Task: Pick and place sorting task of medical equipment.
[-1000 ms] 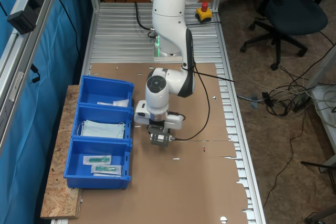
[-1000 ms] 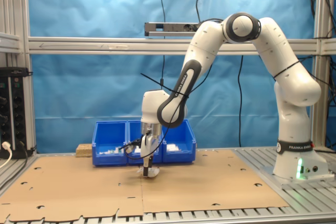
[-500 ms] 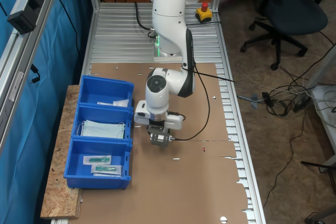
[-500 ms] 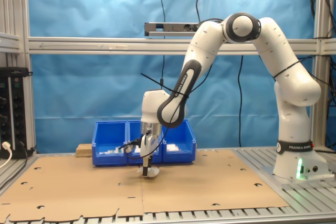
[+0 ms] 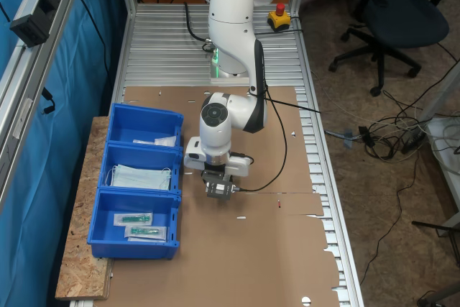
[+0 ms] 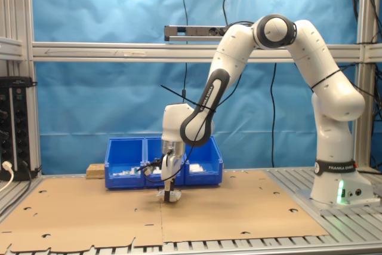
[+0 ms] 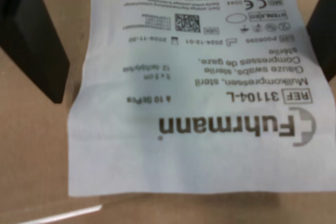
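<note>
Gripper (image 7: 173,40) still at about the same height as prev frame, fingers (image 7: 31,40) spread astride sachet (image 7: 194,87) mid-cardboard (image 5: 273,249), prob not yet gripping.

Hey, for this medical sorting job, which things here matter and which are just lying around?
Part of the job:
white sachet, flat on the cardboard between the open fingers
gripper
blue bins

Just lying about:
red button box
office chair
floor cables
</note>
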Available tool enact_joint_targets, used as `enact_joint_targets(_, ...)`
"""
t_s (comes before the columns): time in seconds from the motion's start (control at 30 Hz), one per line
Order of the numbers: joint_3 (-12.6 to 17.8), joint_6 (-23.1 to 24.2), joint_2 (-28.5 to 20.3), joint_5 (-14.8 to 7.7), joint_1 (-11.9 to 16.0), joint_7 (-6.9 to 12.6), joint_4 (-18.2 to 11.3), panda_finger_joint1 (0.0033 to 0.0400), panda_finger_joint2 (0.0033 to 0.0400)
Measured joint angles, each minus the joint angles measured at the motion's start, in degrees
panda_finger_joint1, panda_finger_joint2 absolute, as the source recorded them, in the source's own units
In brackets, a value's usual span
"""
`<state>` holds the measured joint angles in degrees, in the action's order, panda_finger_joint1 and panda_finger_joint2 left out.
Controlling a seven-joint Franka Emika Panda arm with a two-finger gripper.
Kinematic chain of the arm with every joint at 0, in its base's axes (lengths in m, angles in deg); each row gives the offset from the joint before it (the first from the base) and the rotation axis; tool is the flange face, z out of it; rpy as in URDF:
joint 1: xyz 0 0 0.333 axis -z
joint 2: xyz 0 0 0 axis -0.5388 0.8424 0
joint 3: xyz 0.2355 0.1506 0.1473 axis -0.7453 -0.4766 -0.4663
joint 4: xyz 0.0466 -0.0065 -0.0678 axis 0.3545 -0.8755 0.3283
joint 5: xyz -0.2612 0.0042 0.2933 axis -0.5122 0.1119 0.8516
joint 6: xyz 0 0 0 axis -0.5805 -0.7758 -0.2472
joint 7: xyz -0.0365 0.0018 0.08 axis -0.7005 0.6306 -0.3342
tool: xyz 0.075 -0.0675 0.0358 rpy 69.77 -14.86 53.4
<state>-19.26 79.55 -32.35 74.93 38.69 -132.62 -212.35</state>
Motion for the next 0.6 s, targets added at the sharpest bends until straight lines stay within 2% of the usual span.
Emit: enact_joint_targets(0.6, 0.00, 0.12, 0.00, 0.00, 0.00, 0.00, -0.65, 0.0400, 0.0400)
